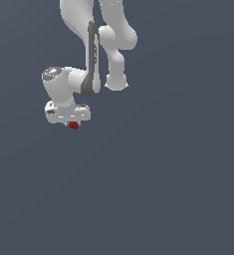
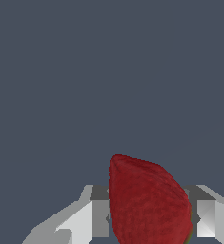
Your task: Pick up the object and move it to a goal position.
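The gripper is closed on the dark red object, fingers pressing both flanks. That side grip likely keeps it steady for carrying toward the goal, which is not visible.

The small dark red roundish lump sits between the two fingers of the white robot gripper, w/ one grey metal finger on each side of it and touching it, as the wrist view shows. It reaches out beyond the fingertips. In the exterior view the lump is directly under the gripper body, at the fingers' end. The white jointed arm goes up from the gripper, towards the exterior view's right. Behind the fingers is only the plain slate-grey background.
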Controlling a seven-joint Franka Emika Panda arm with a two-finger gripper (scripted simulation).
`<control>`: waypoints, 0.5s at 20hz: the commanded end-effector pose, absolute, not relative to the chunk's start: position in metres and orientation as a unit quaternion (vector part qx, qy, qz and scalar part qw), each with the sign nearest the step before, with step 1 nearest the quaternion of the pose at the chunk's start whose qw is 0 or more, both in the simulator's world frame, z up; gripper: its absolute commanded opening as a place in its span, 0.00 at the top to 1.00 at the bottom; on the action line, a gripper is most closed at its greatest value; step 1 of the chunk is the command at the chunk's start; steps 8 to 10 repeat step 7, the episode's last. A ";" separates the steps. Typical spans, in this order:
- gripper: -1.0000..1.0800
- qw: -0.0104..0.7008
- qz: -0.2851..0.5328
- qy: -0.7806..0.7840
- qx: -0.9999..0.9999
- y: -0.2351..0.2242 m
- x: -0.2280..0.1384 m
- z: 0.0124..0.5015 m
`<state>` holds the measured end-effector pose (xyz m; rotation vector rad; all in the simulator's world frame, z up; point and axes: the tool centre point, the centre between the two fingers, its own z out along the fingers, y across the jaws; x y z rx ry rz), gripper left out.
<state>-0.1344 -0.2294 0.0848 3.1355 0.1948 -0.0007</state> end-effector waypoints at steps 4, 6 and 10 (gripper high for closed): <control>1.00 0.000 0.000 0.063 0.998 -0.242 -0.136 0.088; 1.00 0.000 0.000 0.063 0.998 -0.242 -0.136 0.087; 1.00 0.000 0.000 0.063 0.998 -0.242 -0.136 0.087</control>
